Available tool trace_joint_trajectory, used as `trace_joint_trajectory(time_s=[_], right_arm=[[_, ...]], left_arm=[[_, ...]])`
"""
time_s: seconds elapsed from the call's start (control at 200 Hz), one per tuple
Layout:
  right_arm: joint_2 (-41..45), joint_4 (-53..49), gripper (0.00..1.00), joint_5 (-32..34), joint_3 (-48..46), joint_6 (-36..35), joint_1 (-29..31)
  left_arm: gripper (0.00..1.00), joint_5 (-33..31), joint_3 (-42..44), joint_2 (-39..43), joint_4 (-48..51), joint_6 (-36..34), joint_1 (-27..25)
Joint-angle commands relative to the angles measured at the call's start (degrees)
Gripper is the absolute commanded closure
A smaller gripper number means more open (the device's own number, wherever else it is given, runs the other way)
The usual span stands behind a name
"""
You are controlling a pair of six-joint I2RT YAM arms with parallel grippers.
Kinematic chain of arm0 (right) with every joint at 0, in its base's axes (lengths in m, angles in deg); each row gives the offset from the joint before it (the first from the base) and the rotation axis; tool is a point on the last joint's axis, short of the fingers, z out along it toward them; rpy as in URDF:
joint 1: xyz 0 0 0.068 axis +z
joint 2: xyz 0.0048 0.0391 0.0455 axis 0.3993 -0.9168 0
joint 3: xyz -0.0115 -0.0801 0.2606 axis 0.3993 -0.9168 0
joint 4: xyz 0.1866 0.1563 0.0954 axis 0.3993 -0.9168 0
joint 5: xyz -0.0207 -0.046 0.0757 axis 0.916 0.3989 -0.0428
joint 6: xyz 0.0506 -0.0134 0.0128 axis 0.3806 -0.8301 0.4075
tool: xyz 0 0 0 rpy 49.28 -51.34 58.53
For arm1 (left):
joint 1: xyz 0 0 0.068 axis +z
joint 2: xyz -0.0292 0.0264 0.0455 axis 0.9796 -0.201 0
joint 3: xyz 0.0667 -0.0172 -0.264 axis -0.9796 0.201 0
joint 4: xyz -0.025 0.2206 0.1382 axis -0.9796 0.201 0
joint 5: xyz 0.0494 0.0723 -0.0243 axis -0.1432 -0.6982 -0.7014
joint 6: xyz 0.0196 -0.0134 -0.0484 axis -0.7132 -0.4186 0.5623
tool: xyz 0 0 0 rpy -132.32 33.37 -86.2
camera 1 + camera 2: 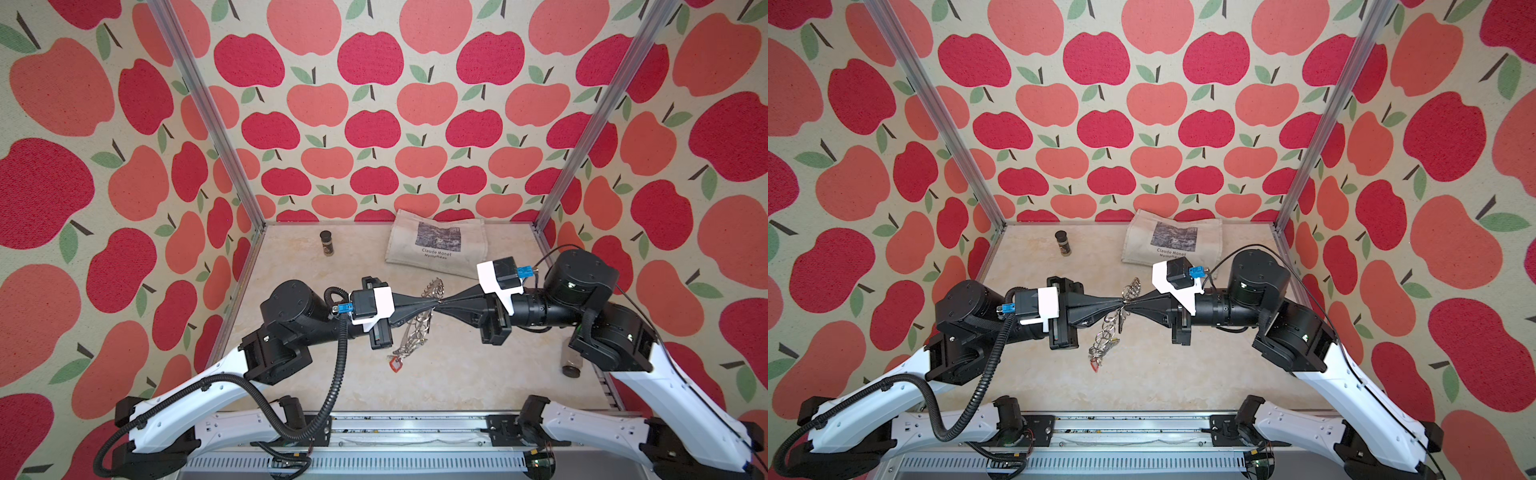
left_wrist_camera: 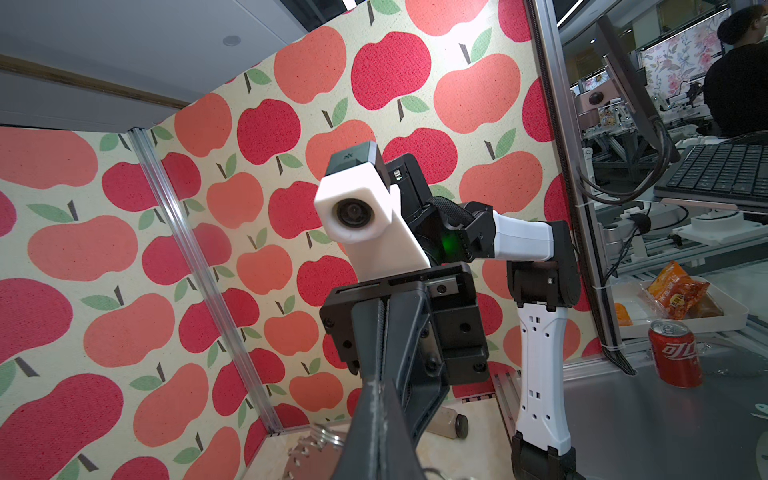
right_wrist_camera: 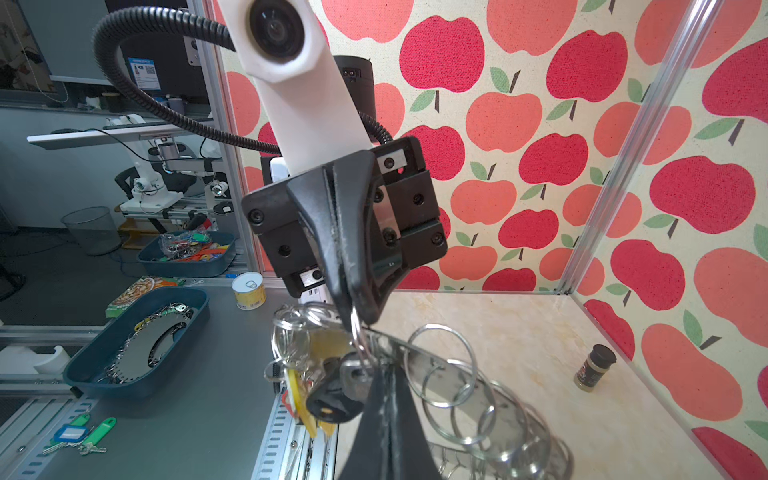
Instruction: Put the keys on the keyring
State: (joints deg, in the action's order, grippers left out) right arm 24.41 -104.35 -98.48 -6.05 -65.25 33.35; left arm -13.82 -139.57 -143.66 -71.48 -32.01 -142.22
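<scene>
The keyring (image 1: 415,328) (image 1: 1106,336), a grey disc rimmed with wire rings, stands on edge in mid-air at the centre in both top views. My two grippers meet tip to tip at its upper part. The left gripper (image 1: 432,301) (image 3: 353,311) is shut on one thin wire ring. That ring runs down to the hole in the key's silver head (image 3: 353,376), and the black tag (image 3: 332,403) hangs below it. The right gripper (image 1: 443,303) (image 3: 381,370) is shut at the edge of that silver head, right beside the disc's rim (image 3: 436,368). The pinch itself is hidden by the fingers.
A yellow tag (image 3: 308,417) and a red-framed tag (image 1: 395,365) hang at the disc's low end. A spice jar (image 1: 327,243) and a printed tote bag (image 1: 436,245) sit at the back. A bottle (image 1: 571,361) lies under the right arm.
</scene>
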Motion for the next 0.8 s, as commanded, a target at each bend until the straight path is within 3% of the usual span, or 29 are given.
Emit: trace_joint_trajectory(time_s=[0.0,0.125,0.255,0.36,0.795], right_arm=[[-0.29,0.92,0.97,-1.90,-0.52,1.38,-0.01],[0.21,-1.54,0.93,-0.49,0.73,-0.16,-0.02],[1.38,-5.09,0.81,1.72,2.25,-2.21,-0.38],[2.38,-6.82,0.77,2.52,3.08,-3.16,-0.68],[0.83,-2.56,0.79,-0.57,3.19,-2.19,-1.06]], left_arm=[[1.00,0.94,0.05,-0.06,-5.22,1.83,0.61],[1.00,1.12,0.33,0.16,-5.32,2.14,1.12],[1.00,1.04,0.69,0.69,-5.30,2.49,1.56],[1.00,1.00,0.95,0.93,-5.30,2.69,1.76],[1.00,2.06,1.10,0.80,-5.83,3.96,1.94]])
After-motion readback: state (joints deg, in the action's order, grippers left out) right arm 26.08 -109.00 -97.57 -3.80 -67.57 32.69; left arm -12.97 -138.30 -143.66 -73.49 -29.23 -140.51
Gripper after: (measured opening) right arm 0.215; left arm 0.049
